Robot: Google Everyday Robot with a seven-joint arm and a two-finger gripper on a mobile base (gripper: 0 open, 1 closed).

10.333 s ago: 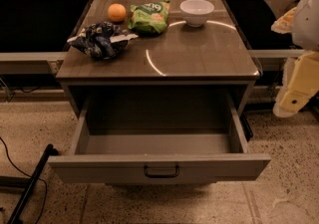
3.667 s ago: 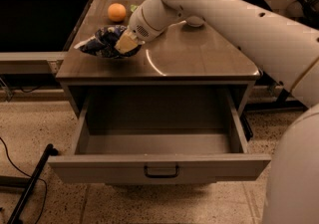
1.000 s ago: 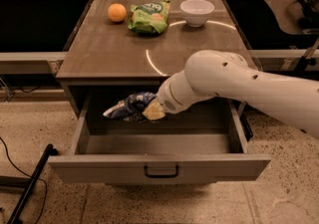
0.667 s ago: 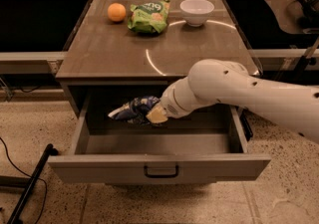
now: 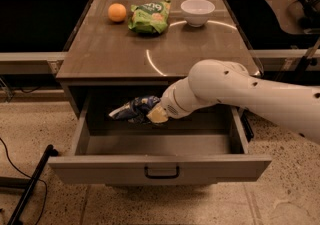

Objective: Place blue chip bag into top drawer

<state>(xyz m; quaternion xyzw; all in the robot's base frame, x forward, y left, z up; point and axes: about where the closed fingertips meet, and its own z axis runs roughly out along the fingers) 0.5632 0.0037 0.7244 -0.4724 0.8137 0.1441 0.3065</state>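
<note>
The blue chip bag [image 5: 131,109], crumpled dark blue foil with silvery patches, is inside the open top drawer [image 5: 160,166], above its floor at the left-centre. My gripper [image 5: 152,114] is opening at the bag's right end; the white arm reaches in from the right, below the cabinet top. The drawer is pulled fully out, with its dark bar handle [image 5: 161,172] at the front centre.
On the cabinet top [image 5: 115,54] lie an orange [image 5: 117,12], a green chip bag [image 5: 149,17] and a white bowl [image 5: 197,11], all at the back. A black cable and stand leg [image 5: 30,184] lie on the floor at the left.
The gripper took the blue chip bag off the cabinet top and carried it down into the open drawer. Over the last second it stayed almost still inside.
</note>
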